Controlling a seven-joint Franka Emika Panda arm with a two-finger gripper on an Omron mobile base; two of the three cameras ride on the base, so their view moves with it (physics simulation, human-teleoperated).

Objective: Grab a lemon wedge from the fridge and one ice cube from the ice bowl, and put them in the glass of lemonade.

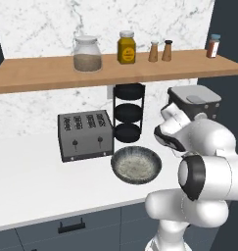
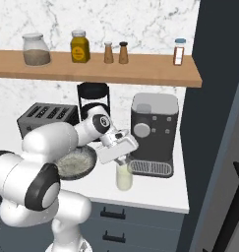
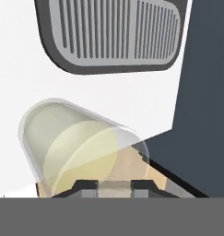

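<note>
The glass of lemonade (image 2: 124, 177) stands on the white surface (image 2: 155, 189) close to its front edge, at 7 o'clock of the coffee machine (image 2: 153, 133) and at 3 o'clock of the ice bowl (image 2: 76, 162). The gripper (image 2: 122, 158) hangs directly above the glass rim, its jaws nearly closed; whether anything is pinched between them cannot be told. In the hand view the glass (image 3: 72, 143) sits just beyond the fingertips (image 3: 88, 186). Risk: a descent off centre could strike the rim and tip the light tumbler toward the edge. A small piece released too high may bounce out or splash.
</note>
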